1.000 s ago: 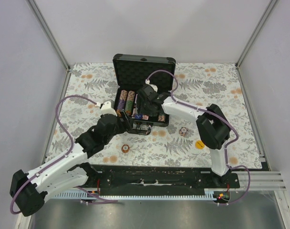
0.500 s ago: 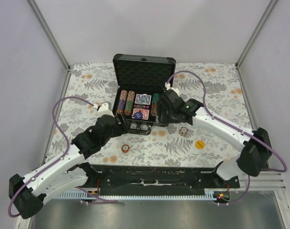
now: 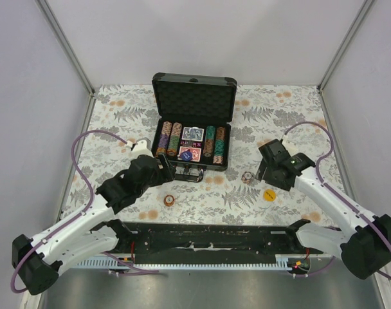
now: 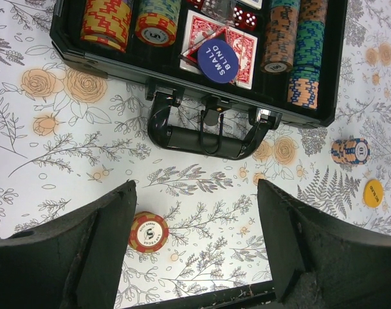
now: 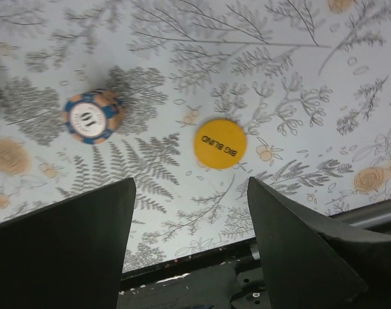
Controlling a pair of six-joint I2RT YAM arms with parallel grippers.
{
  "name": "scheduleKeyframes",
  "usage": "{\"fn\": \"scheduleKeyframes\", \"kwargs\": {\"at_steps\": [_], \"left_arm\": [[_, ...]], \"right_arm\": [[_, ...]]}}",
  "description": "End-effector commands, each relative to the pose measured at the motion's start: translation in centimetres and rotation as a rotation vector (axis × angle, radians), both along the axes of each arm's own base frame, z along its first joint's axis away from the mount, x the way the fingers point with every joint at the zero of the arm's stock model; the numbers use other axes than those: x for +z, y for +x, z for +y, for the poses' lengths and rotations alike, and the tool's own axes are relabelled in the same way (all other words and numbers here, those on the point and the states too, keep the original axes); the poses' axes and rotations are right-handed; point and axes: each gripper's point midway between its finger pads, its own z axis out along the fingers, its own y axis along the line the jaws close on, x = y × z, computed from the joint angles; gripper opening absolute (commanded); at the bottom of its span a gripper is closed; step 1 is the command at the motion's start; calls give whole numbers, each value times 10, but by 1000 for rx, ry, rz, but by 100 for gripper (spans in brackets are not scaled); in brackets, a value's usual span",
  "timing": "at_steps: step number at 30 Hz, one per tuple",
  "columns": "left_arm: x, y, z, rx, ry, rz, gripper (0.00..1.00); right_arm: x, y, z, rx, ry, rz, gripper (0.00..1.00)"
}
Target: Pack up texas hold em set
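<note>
Right wrist view sets our right pincer (image 5: 190, 219), apart, above the yellow button (image 5: 220, 143) and a chip stack (image 5: 92, 116) on the worktop (image 5: 298, 77), near-right of the open case (image 3: 193, 100). Our left pincer (image 4: 199, 232), likewise apart, overlooks a second stack (image 4: 148, 232). We judge gathering strays is in hand; next, lower and clamp one.

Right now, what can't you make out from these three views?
- Black rectangular hard case: in the left wrist view, the lid and far compartments are cut off by the top edge.
- Red card deck: its face is partly covered by the blue round small-blind button.
- Orange-and-blue striped chip stack: the right wrist view shows mostly its top, and it is too small to count in the top view.
</note>
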Motion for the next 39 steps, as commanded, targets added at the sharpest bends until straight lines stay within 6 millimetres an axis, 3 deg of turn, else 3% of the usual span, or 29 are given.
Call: {"fn": "scheduleKeyframes", "kwargs": {"at_steps": [1,13,23,29,32,39], "left_arm": [[16,5,-6,3,-33,-29,82],[13,7,-6,2,-20,-24,82],[10,6,-4,10,-15,-20,82],[11,6,-4,15,-25,-23,82],[11,5,-3,13,-24,-24,82],[12,5,-3,14,-28,-27,82]], "right_arm": [[-35,-13,-16,-139,26,82,78],[-98,-23,-17,-237,160,223,76],[-112,-24,-27,-239,100,272,71],[-114,-23,-24,-238,115,268,58],[-114,-23,-25,-239,112,263,57],[-114,-19,-37,-254,62,254,72]]}}
